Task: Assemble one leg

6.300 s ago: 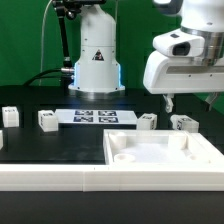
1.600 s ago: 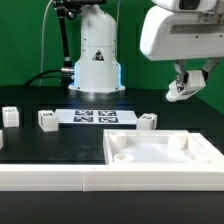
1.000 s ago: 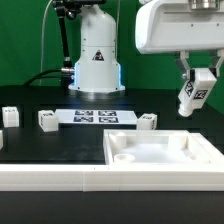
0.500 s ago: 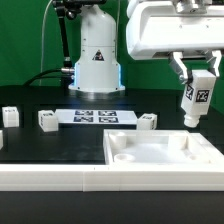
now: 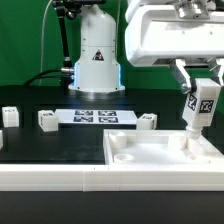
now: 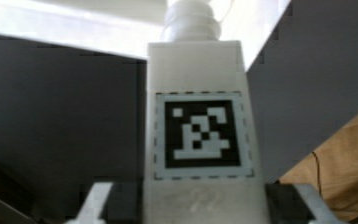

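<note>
While the large white square piece [image 5: 160,152] lies flat on the table, the gripper [image 5: 200,90] hangs over its far corner on the exterior view's right. The jaws are clamped on the leg [image 5: 199,108], which tilts slightly with its lower end at that corner. Insertion seems in hand. The next move likely calls for straightening the leg and seating it.

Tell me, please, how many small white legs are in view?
5. One leg is held in the gripper at the tray's corner. Four stand on the table: two at the exterior view's left edge, one and one flanking the marker board. Others may be hidden.
</note>
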